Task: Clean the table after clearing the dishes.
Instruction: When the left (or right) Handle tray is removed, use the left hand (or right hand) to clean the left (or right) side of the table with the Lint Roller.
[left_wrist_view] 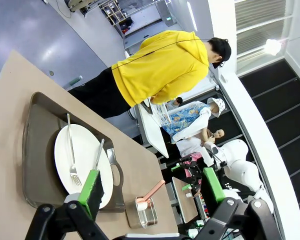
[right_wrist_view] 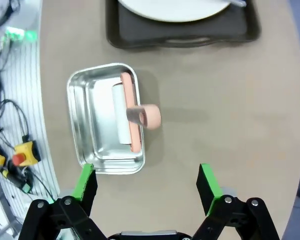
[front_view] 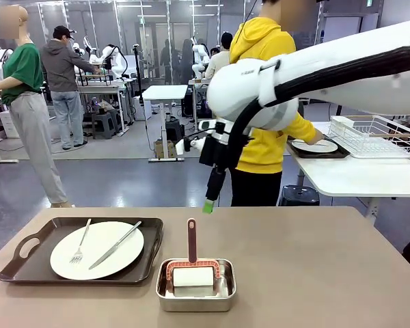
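Front view: my right gripper (front_view: 208,203) hangs above the beige matte table (front_view: 314,273), just beyond the small steel pan (front_view: 195,295). Its black, green-padded fingers are spread and hold nothing. The pan is shiny, rectangular and round-cornered. In it lies a white cylindrical roller (front_view: 193,277) in a pink frame, with the pink handle standing up. Just left of the pan sits a dark brown tray (front_view: 27,263) with cut-out handles. It carries a round glossy white plate (front_view: 113,265), with a silver fork (front_view: 80,242) and knife (front_view: 116,244) laid on it. Well beyond the pan to the right, a person in a yellow hoodie (front_view: 263,41) touches a second plate (front_view: 314,146) on another dark tray (front_view: 331,154). My left gripper (left_wrist_view: 151,184) is likewise spread wide and empty.
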Controlling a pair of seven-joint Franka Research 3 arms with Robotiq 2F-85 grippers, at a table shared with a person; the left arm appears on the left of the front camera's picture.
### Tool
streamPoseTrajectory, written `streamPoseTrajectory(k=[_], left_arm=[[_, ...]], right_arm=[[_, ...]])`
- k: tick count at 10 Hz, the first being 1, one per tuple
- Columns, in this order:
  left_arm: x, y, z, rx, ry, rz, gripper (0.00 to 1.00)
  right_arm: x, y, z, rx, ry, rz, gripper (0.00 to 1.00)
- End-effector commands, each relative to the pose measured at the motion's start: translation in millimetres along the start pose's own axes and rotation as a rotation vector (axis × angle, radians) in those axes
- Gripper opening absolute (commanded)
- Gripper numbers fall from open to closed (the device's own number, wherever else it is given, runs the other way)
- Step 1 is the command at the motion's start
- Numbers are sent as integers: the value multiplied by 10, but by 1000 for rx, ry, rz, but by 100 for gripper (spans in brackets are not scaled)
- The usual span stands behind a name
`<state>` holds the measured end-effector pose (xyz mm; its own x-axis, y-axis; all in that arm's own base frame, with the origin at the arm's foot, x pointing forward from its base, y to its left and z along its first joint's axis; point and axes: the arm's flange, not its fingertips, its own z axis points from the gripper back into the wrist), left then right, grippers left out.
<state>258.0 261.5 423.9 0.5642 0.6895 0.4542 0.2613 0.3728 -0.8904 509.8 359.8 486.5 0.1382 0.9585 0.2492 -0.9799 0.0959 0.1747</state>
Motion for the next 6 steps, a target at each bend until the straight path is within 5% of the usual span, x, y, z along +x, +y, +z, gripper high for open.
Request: streamPoseTrajectory(k=[1, 6], left_arm=[[7, -34, 23, -17, -10, -8, 100], [7, -34, 23, -17, -10, -8, 100]], right_arm=[[240, -154, -170, 2, 112, 70, 100], [378, -172, -741, 89, 164, 119, 100]])
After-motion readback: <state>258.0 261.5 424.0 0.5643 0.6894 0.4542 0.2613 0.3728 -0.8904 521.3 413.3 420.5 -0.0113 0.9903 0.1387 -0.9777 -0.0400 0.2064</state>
